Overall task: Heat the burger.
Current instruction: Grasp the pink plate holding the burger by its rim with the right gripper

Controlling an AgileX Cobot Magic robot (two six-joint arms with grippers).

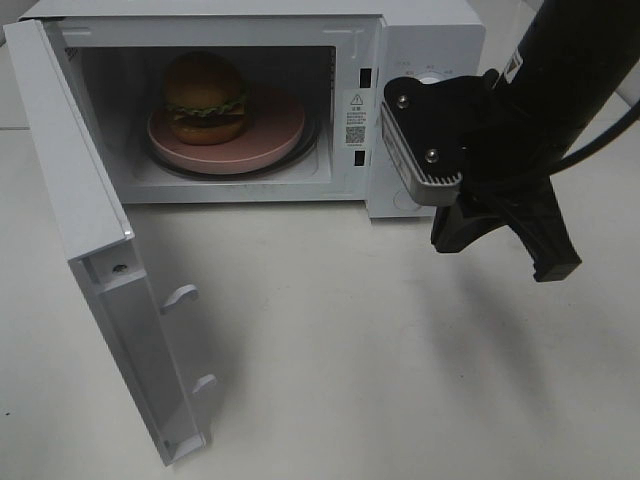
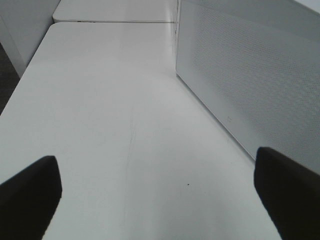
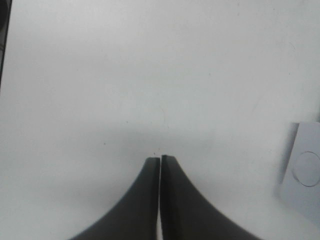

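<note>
The burger (image 1: 205, 97) sits on a pink plate (image 1: 272, 138), close to the plate's left edge, and the plate is inside the microwave (image 1: 425, 30). The door (image 1: 75, 170) hangs wide open over the left side of the table (image 1: 350, 350). My right gripper (image 3: 160, 159) is pressed shut with nothing in it. It hangs above the table in front of the microwave's right side. My left gripper (image 2: 157, 187) is spread as wide as it goes and holds nothing; it is low over the table next to a white dotted panel. I think the burger is light and easy to tip. Its bun looks shiny, so it may slip, and I cannot tell if it is soft or hard. If I had to move it, I would not pinch the bun top. I would take the plate by its bare right edge and keep it flat, or hold the burger gently at its sides by the dark patty.
</note>
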